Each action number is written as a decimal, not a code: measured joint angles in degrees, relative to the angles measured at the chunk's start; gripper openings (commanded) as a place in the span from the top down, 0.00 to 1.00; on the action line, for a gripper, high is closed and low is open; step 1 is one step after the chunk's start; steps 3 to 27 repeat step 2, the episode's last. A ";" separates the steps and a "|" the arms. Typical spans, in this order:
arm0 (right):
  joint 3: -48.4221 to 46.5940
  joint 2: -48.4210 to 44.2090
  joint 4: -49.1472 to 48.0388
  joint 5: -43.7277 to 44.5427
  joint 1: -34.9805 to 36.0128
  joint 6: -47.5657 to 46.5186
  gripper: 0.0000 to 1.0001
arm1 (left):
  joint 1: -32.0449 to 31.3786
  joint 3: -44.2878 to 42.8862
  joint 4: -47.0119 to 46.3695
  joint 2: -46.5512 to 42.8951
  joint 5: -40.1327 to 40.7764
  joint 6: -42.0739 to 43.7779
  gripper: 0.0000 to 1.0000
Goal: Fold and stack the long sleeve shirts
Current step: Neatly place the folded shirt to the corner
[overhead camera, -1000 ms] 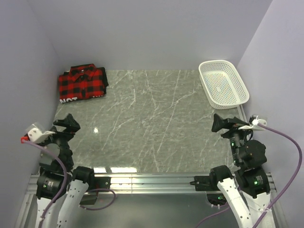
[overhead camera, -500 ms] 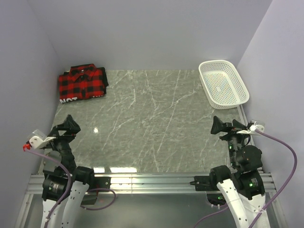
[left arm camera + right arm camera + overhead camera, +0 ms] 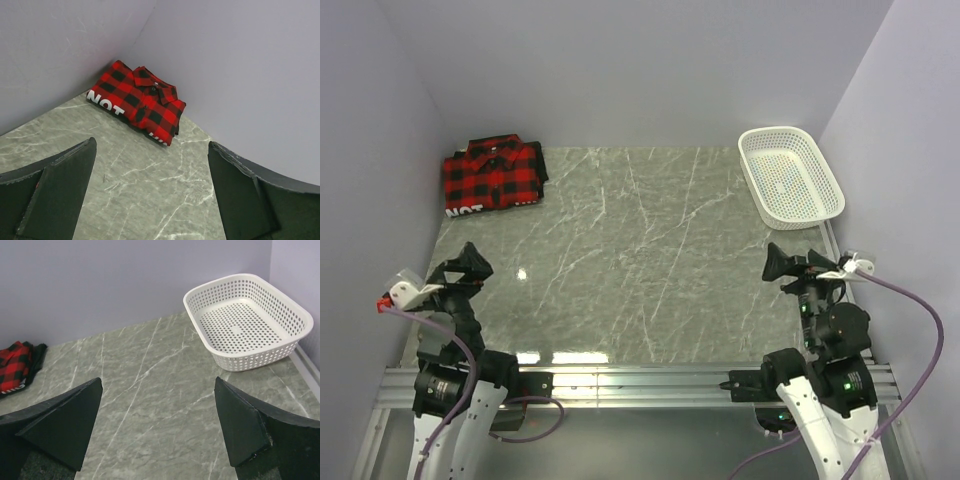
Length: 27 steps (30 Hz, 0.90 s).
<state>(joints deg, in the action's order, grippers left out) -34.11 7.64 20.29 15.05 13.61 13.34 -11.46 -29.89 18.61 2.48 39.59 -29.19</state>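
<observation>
Lying folded in the far left corner of the tabletop [image 3: 640, 260], the plaid shirt [image 3: 490, 177] rests on what looks like the black shirt [image 3: 543, 166], of which only a dark edge shows. The left fingers [image 3: 65, 185] and right fingers [image 3: 245, 425] are spread wide near the front edge, holding nothing. A white basket [image 3: 790, 175] sits at the far right.

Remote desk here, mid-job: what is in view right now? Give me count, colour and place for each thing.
plaid shirt: one, red and black checks with white letters, folded, far left corner of the table
black shirt: one, black, apparently under the plaid shirt, only its edge showing
basket: one, white plastic mesh, far right corner, nothing in it
table: one, grey-green marbled top
left gripper: one, black fingers, open, near left side, holding nothing
right gripper: one, black fingers, open, near right side, holding nothing
</observation>
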 measured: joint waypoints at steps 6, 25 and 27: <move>0.00 0.22 0.02 -0.11 0.00 -0.07 0.00 | 0.00 0.00 -0.11 0.00 0.39 0.00 0.01; 0.00 0.22 0.02 -0.11 0.00 -0.07 0.00 | 0.00 0.00 -0.11 0.00 0.39 0.00 0.01; 0.00 0.22 0.02 -0.11 0.00 -0.07 0.00 | 0.00 0.00 -0.11 0.00 0.39 0.00 0.01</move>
